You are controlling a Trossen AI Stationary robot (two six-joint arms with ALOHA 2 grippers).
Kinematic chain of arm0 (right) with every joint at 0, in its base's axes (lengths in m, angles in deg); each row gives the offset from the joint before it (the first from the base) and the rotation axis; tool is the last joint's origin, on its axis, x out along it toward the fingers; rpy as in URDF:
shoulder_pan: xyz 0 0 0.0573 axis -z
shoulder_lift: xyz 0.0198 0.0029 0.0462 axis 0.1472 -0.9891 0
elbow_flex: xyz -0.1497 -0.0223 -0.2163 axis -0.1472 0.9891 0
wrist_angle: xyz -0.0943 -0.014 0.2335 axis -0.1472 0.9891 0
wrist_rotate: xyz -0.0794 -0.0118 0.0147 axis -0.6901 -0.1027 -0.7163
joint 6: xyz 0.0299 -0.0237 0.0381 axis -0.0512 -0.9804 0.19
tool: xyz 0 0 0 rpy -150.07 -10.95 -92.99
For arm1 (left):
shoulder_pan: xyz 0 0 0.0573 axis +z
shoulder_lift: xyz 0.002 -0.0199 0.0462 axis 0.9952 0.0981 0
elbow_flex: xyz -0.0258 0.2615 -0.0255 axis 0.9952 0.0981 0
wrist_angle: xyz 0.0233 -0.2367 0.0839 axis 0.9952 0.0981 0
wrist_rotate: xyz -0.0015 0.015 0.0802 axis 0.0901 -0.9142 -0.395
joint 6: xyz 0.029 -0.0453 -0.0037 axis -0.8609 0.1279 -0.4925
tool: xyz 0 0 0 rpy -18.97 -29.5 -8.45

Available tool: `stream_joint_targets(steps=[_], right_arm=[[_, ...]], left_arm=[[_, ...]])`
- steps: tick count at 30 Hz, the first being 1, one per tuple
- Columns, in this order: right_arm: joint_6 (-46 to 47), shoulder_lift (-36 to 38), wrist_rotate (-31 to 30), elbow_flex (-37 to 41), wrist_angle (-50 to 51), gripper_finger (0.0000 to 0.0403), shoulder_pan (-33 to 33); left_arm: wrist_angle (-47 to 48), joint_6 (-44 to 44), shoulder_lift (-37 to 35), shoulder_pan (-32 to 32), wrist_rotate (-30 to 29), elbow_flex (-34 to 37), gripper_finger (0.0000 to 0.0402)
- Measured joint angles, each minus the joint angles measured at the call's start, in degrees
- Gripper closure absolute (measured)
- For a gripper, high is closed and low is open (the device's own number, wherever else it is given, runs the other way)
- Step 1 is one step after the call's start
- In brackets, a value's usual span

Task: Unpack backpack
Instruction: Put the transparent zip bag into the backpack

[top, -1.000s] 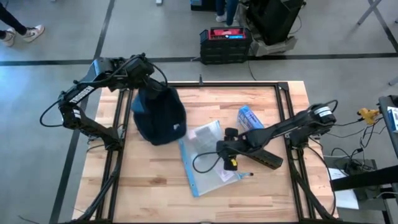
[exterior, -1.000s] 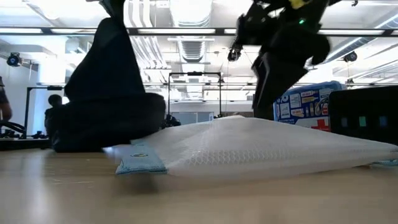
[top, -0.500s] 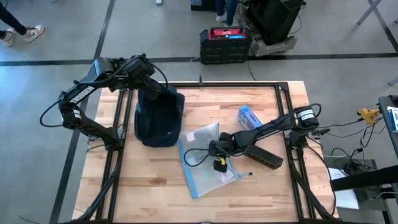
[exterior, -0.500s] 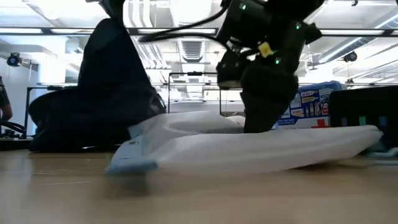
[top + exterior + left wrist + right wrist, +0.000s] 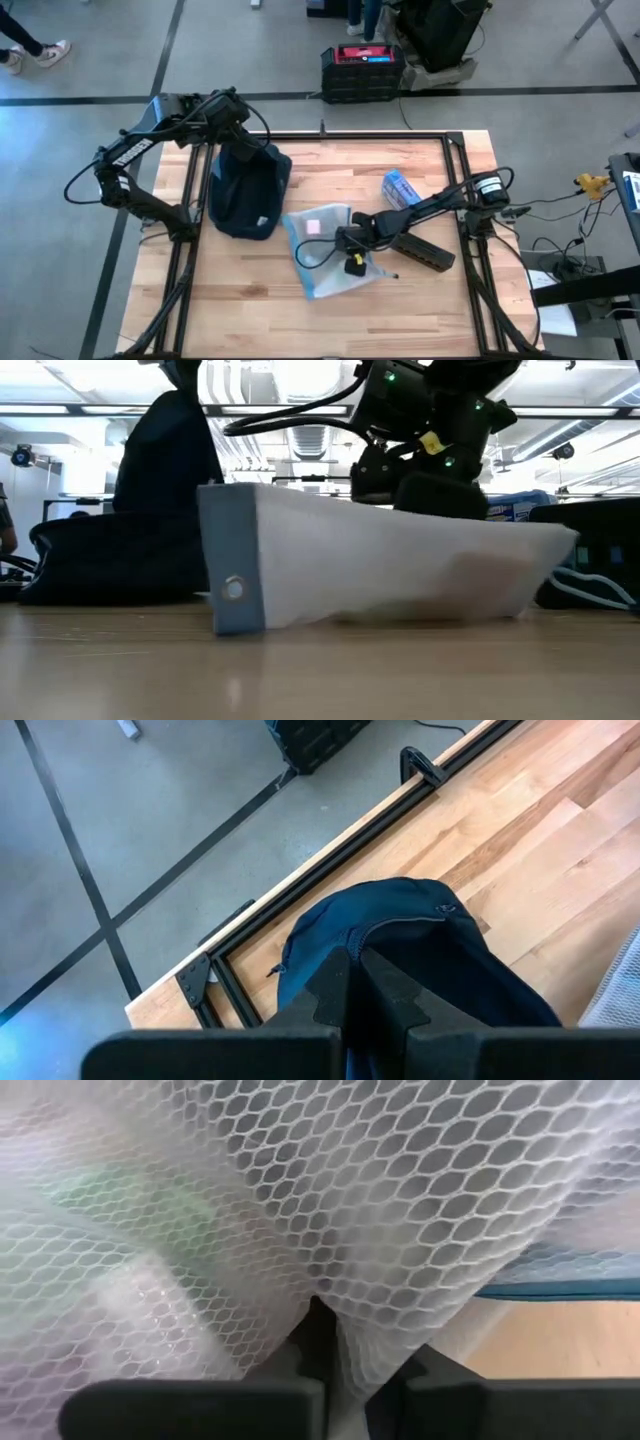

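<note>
Where it slumps on the rear left part of the worktop (image 5: 250,290), the backpack (image 5: 245,190) is drawn up at its top by the left hand (image 5: 232,135), whose fingers are pressed together on a fold of the navy fabric; in the left wrist view the dark cloth bunches right at the fingertips (image 5: 352,982). In the low view the backpack rises to a peak on the left, with its lower part spread on the wood.

Just beside it, toward the middle of the worktop, lies the clear zip bag (image 5: 322,255), crumpled and lifted at one side, its blue edge strip (image 5: 232,565) standing upright in the low view. The right hand (image 5: 350,243) is closed on this bag: the right wrist view shows the netted plastic (image 5: 300,1210) pinched between its fingers.

Further right lie a small blue-and-white box (image 5: 401,188) and a flat black object (image 5: 425,252) under the right arm. On the floor behind the worktop stands a black case with a red top (image 5: 362,68).
</note>
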Motion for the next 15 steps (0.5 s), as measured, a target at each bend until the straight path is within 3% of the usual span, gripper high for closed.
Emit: stream_joint_targets(steps=[8,15], right_arm=[[-3.66,13.22,-2.32,0.16,-2.34,0.0402,-4.56],[-11.62,15.61,-2.89,0.04,-15.12,0.0402,-4.11]], left_arm=[[-0.01,0.4,0.24,0.0,0.8,0.02,0.0401],[-0.38,0.97,2.79,-1.3,9.93,0.02,0.0401]])
